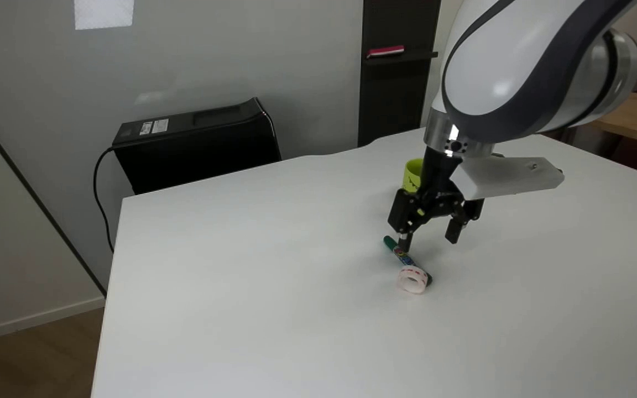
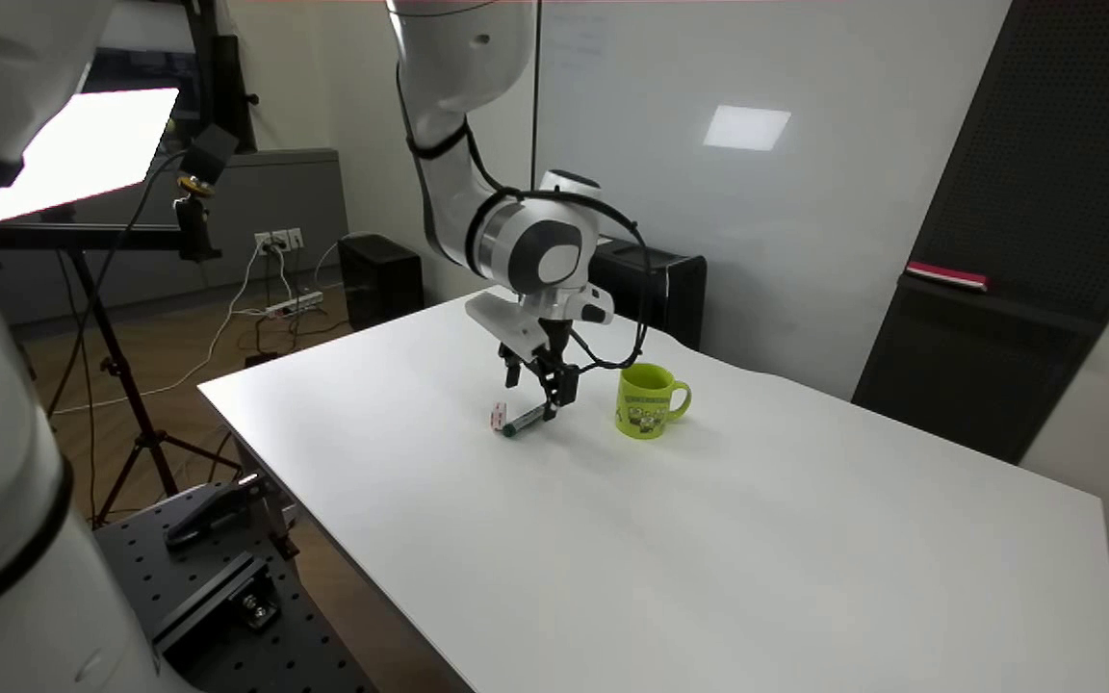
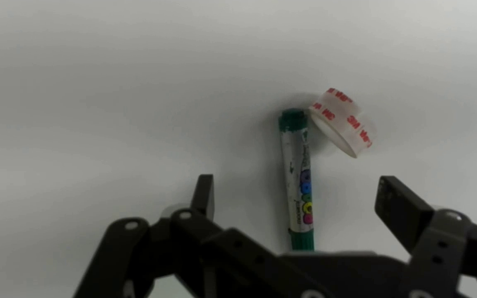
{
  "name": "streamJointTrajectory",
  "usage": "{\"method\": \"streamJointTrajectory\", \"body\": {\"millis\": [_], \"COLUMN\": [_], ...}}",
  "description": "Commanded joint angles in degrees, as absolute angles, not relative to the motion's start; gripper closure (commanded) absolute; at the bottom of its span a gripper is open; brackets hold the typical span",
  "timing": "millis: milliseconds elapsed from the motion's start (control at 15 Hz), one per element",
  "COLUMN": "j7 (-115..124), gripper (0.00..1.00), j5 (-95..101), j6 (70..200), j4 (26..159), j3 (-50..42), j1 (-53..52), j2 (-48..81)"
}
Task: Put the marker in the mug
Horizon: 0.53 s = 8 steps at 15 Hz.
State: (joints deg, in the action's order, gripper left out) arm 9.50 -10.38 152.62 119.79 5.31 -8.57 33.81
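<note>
Wrist view: marker (image 3: 297, 179) between parted jaws.

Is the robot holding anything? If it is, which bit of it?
Nothing is held: the jaws are open, and the wrist view shows a gap on each side of the marker.

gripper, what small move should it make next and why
Probably ease the gripper down a little: in the wrist view its jaws stand open on either side of the marker, apart from the tape by its end, and in an exterior view they seem to hang above the table.
</note>
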Motion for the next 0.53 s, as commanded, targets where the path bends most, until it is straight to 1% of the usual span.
{"method": "streamJointTrajectory", "body": {"millis": [0, 467], "j7": [10.93, 9.7], "gripper": [0.0, 0.0], "j5": [-9.3, -9.75], "j6": [152.36, 152.53], "j4": [119.76, 119.75], "j3": [4.86, 5.61], "j1": [-9.33, -8.5], "j2": [34.08, 34.26]}}
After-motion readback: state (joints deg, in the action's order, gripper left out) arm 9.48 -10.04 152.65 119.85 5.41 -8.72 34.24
